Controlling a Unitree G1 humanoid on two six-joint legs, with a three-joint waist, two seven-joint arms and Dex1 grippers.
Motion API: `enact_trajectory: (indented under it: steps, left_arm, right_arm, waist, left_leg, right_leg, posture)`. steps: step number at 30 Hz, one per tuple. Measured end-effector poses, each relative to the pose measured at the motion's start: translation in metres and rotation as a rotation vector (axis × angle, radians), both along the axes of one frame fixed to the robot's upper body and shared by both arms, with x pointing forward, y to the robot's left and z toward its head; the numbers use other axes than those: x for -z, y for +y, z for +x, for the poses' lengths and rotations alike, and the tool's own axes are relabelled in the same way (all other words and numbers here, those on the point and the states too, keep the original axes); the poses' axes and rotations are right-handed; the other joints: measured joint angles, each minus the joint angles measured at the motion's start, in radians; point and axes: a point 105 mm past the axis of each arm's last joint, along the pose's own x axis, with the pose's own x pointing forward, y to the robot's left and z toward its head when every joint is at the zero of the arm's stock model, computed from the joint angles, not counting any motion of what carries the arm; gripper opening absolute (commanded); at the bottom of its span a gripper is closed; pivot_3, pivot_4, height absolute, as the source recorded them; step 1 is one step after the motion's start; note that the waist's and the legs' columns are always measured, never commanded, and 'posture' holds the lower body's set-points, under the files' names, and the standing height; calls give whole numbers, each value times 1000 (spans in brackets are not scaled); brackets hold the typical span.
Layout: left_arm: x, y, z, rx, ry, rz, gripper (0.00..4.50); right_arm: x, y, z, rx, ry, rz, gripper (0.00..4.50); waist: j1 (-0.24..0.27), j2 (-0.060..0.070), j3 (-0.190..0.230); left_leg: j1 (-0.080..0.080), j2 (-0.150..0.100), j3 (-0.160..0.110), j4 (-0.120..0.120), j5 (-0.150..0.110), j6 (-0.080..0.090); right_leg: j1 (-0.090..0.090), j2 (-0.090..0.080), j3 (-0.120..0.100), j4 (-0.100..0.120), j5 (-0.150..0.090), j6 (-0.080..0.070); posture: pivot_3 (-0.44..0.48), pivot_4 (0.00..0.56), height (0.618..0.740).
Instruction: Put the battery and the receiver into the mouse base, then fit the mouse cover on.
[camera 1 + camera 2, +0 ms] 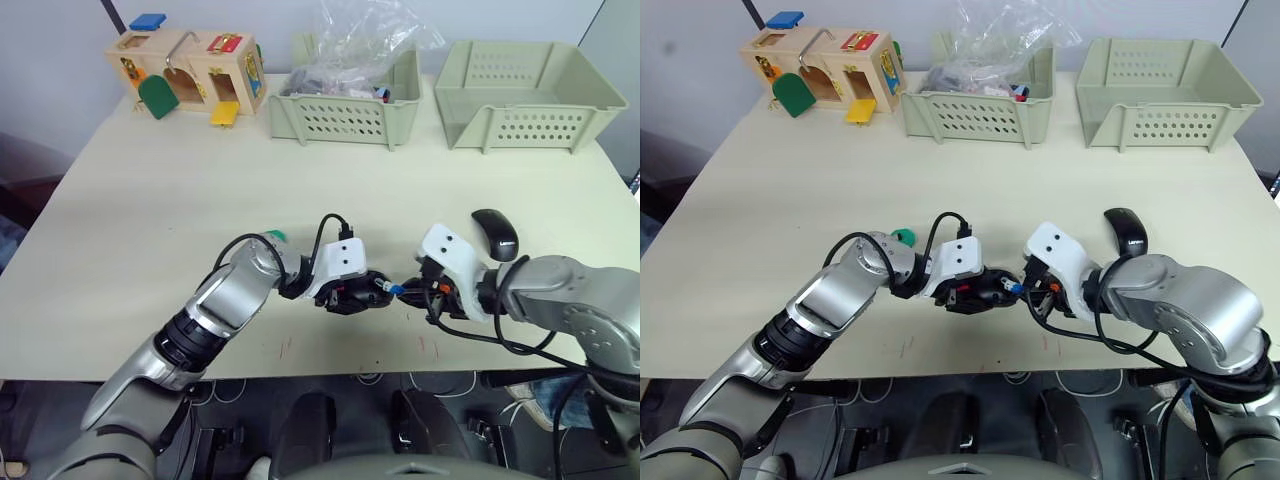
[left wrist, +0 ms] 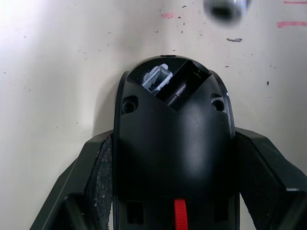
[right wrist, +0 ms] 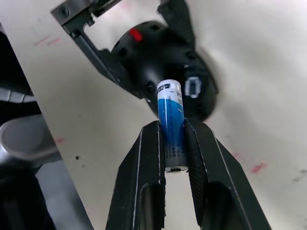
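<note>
Head camera first: both arms meet near the front edge of the table [image 1: 150, 250]. The left gripper [image 1: 352, 295] has the mouse base [image 1: 358, 297] clamped low over the tabletop, and the right gripper [image 1: 410, 291] comes in from the other side with the battery [image 1: 396, 290], a blue one, tip just about at the base. The mouse cover [image 1: 495, 233] sits by itself on the table beyond the right arm, well apart from the action.

Left wrist cam: the base is squeezed between the two fingers [image 2: 91, 182], open innards facing the lens, red part [image 2: 179, 214] near the bottom, battery slot [image 2: 184, 86] empty, a small silvery bit [image 2: 156, 79] right beside it.

Right wrist cam: fingers [image 3: 144, 167] closed snug on the battery, its free end hovering right at the base, not seated yet.

So I'd say we're on the battery-insert step. Next move needs the battery lined up along that slot and pushed in, which looks fiddly given the angle. I can't spot the receiver for sure, and the cover comes last.
</note>
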Motion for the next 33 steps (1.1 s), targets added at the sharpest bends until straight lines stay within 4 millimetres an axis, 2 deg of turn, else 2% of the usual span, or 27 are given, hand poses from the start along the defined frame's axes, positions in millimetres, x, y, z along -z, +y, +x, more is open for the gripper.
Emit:
enact_trajectory:
  steps: [18,31,33]
  left_arm:
    - [0,0,0,3,0,3,2926]
    - [0,-2,0,0,3,0,2926]
    - [0,-1,0,-2,3,0,2926]
  right_arm:
    - [20,11,13,-28,38,-126,109]
    - [21,22,21,-41,18,-131,109]
    - [21,23,22,-42,15,-128,1124]
  waist:
    - [-1,0,0]
    - [1,0,0]
    - [1,0,0]
  left_leg:
    - [0,0,0,0,0,0]
    - [0,0,0,0,0,0]
    - [0,0,0,0,0,0]
  right_leg:
    - [0,0,0,0,0,0]
    - [0,0,0,1,0,0]
    - [0,0,0,1,0,0]
  posture:
    - [0,150,740]
    - [0,150,740]
    - [0,150,740]
